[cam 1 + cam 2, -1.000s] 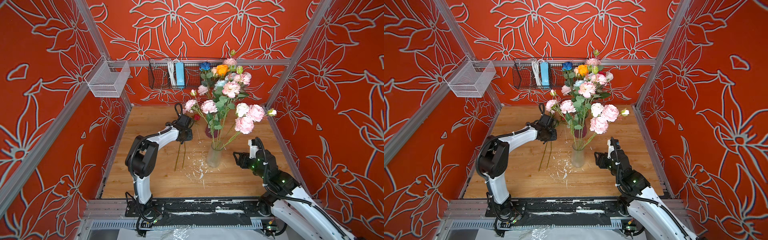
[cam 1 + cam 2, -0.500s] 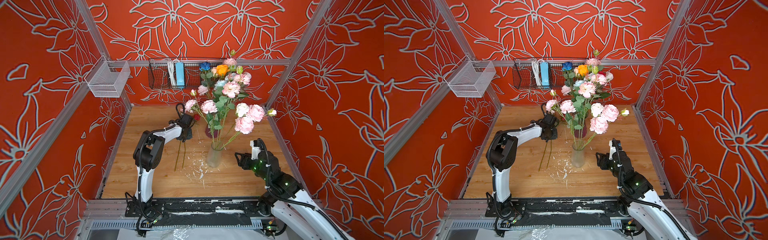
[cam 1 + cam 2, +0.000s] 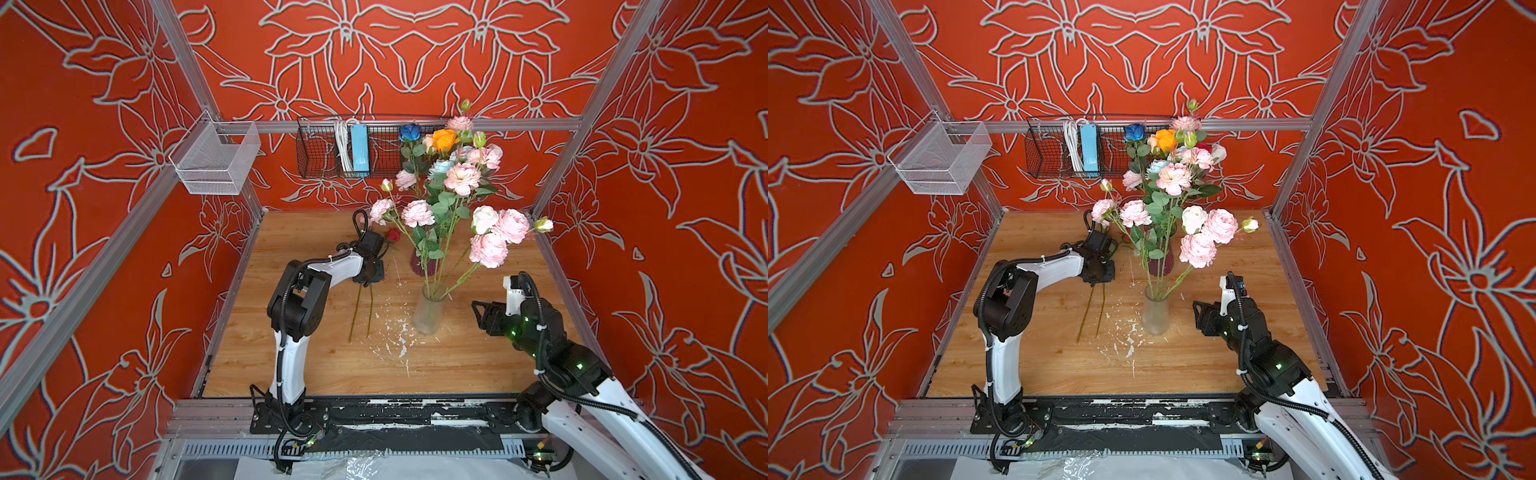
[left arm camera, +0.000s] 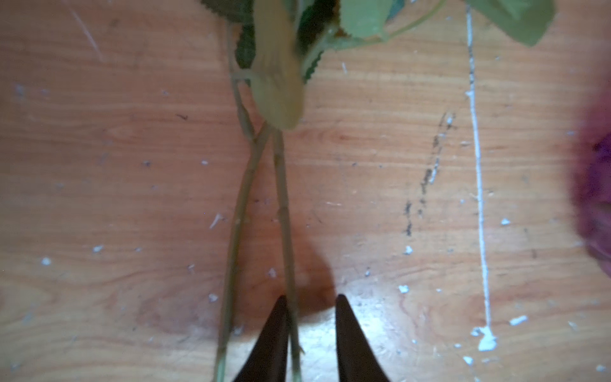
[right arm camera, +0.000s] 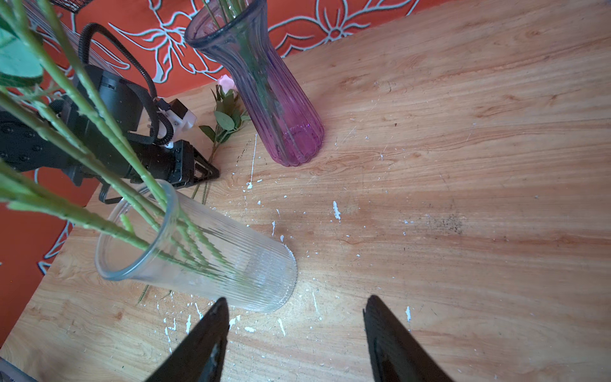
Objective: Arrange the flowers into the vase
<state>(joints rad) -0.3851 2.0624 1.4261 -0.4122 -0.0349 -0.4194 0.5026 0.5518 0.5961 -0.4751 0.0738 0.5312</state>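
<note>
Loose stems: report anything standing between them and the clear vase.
Nothing stands on the table between the loose stems and the clear vase. Its mouth already holds several flower stems fanning out above it; the purple vase stands farther back, off the line.

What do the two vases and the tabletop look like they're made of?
Clear vase: colourless, see-through, finely ribbed wall, glossy; glass or clear plastic, cannot tell which.
Purple vase: translucent, tinted, fluted, shiny; probably glass.
Tabletop: light wood grain, matte, flecked with white chips; wood or laminate.
</note>
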